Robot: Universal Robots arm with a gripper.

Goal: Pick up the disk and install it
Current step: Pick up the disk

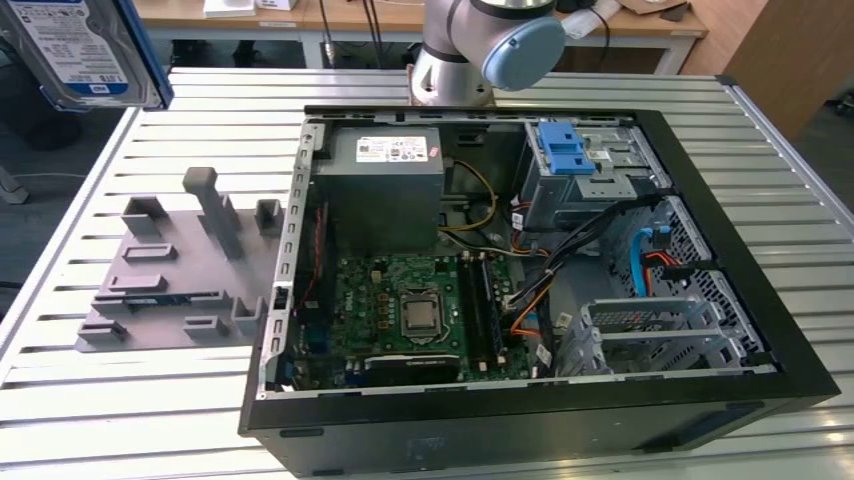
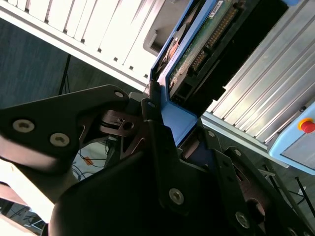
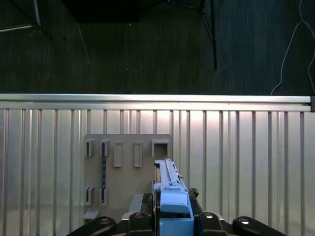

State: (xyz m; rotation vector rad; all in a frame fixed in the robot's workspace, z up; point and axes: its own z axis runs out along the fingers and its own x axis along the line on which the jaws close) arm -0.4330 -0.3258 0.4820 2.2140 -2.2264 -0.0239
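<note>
The disk is seen held aloft at the upper corner on the exterior view's left, well above the slatted tabletop and well apart from the open computer case; in the first wrist view it is shown edge-on, its blue carrier frame pinched between the jaws, with the grey slotted holder lying on the tabletop beneath; in the second wrist view the jaws are seen closed tight against that frame, and the disk's green circuit-board side is turned to the camera; no gap can be made out between jaws and frame. The disk is judged to be clear of the holder, so the carrying stage is taken to be in hand. It would be done well if the grip were kept on the plastic frame rather than the board; if the disk were held upright without swinging; if enough height were kept to clear the holder's posts and the case's rim; and if the loose cables beside the drive cage were avoided.
</note>
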